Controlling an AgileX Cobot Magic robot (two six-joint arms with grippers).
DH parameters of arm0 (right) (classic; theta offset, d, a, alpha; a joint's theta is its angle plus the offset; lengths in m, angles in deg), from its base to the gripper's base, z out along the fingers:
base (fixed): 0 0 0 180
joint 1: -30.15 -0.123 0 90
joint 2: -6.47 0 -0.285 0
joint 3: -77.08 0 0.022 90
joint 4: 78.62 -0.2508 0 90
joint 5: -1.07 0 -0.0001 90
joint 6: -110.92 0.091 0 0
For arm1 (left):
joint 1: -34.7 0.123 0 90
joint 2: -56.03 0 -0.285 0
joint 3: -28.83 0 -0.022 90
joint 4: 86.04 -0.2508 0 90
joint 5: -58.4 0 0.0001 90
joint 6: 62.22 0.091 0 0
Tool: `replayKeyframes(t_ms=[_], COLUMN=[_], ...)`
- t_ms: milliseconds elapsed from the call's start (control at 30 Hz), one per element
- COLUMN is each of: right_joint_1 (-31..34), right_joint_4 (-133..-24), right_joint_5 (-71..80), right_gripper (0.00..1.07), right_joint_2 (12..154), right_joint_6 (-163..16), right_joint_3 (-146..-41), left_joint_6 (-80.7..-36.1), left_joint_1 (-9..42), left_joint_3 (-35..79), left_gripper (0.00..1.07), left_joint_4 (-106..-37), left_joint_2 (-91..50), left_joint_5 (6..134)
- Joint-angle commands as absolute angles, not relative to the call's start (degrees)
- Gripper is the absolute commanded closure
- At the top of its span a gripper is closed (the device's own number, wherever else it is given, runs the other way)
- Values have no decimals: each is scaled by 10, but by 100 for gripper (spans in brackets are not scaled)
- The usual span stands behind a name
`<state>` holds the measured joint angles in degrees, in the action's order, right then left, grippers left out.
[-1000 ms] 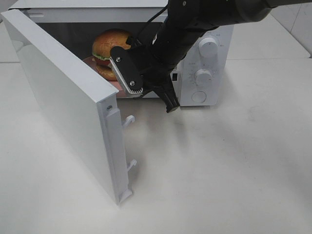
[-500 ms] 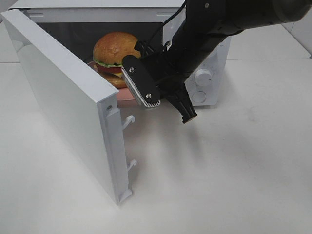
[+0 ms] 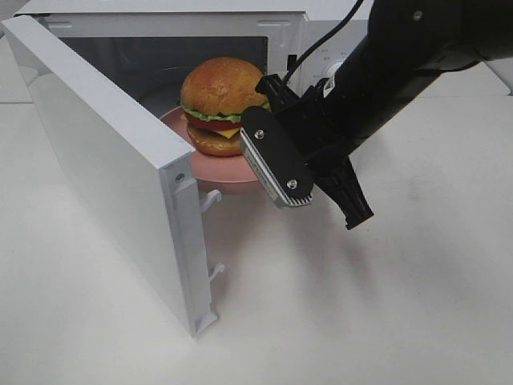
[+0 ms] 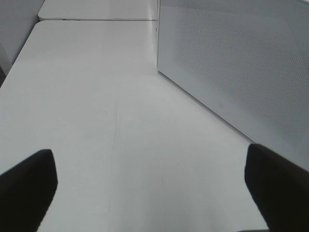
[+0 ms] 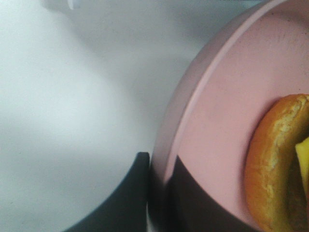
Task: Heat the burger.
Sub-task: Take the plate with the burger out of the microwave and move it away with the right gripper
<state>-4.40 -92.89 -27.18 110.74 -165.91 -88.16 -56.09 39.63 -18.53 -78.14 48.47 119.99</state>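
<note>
The burger [image 3: 220,104], with a golden-brown bun, lettuce and cheese, sits on a round pink plate [image 3: 210,170] at the mouth of the open white microwave [image 3: 160,12]. The plate's front rim pokes out past the opening. My right gripper [image 5: 161,166] is shut on the plate's rim [image 5: 186,111], with the bun [image 5: 275,159] close by. In the high view the right arm [image 3: 385,76] reaches in from the right and its wrist block covers the fingers. My left gripper [image 4: 149,193] hovers open over bare table beside the microwave door's outer face [image 4: 241,72].
The microwave door [image 3: 104,160] stands swung wide open toward the front left, with its latch hooks [image 3: 212,196] sticking out. The white table [image 3: 361,305] stretches in front and to the right. The arm covers the microwave's control panel.
My right gripper has drawn back toward the front right, bringing the pink plate and burger from deeper in the cavity to its mouth. The left gripper has stayed open.
</note>
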Motion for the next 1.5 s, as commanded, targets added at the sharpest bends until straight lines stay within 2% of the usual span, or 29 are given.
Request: replayKeyframes(t_ms=[33, 1000, 1500], right_joint_1=[-43, -43, -43], right_joint_4=[-929, -917, -811], right_joint_5=[-232, -217, -255], right_gripper=[107, 107, 107], right_joint_2=[1075, 781, 647], right_joint_6=[-1659, -1579, -1450], right_joint_3=[-864, -619, -537], left_joint_6=[-559, -559, -559], left_joint_1=[396, 396, 396], left_joint_3=[-187, -187, -187], left_gripper=[9, 9, 9], left_joint_4=[-782, -782, -782], left_joint_2=[488, 488, 488], left_joint_5=[1200, 1200, 1200])
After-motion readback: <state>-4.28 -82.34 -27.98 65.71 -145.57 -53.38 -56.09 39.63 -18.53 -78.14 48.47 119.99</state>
